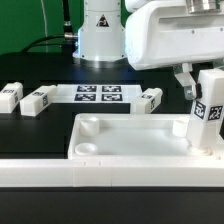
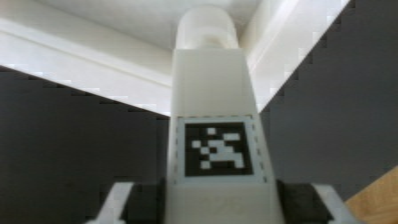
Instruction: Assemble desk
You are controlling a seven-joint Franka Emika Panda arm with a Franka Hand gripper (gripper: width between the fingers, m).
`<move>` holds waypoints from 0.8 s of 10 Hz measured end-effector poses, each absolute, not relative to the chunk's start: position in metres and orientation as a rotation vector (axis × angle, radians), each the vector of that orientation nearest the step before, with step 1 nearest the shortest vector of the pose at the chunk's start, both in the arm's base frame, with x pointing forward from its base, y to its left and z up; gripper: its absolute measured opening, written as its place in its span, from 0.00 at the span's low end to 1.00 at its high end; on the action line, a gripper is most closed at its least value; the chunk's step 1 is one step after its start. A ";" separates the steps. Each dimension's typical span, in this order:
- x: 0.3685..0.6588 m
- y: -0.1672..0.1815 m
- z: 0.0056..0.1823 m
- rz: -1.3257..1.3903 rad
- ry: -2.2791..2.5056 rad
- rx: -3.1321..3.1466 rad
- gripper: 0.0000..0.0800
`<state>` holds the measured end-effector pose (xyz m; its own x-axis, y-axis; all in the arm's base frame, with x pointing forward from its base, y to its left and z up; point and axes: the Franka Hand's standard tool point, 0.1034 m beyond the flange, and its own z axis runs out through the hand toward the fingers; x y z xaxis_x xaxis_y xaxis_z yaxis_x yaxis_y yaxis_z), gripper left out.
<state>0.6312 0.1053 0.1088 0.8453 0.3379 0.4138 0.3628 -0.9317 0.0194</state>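
One leg [image 1: 208, 125] in gripper [image 2: 217, 198]

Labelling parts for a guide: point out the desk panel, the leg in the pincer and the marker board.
desk panel [image 1: 135, 135]: exterior view, bare floor inside its rim.
held leg [image 1: 212, 112]: exterior view, its tagged face.
marker board [image 1: 98, 94]: exterior view, middle of the sheet.

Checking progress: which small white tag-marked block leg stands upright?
The leg clamped in the gripper at the large white plastic panel's corner; the other three lie on the table.
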 end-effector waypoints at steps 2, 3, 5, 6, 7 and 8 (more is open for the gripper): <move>0.631 0.105 0.109 -0.646 -0.563 -2.961 0.62; 0.631 0.105 0.109 -0.643 -0.563 -2.961 0.62; 0.633 0.106 0.119 -0.653 -0.568 -2.960 0.80; 0.634 0.106 0.124 -0.653 -0.570 -2.961 0.80; 0.635 0.105 0.131 -0.653 -0.571 -2.962 0.81; 0.635 0.106 0.140 -0.648 -0.577 -2.964 0.81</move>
<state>0.6352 0.1059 0.1399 0.8424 0.3472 0.4122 0.3696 -0.9288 0.0272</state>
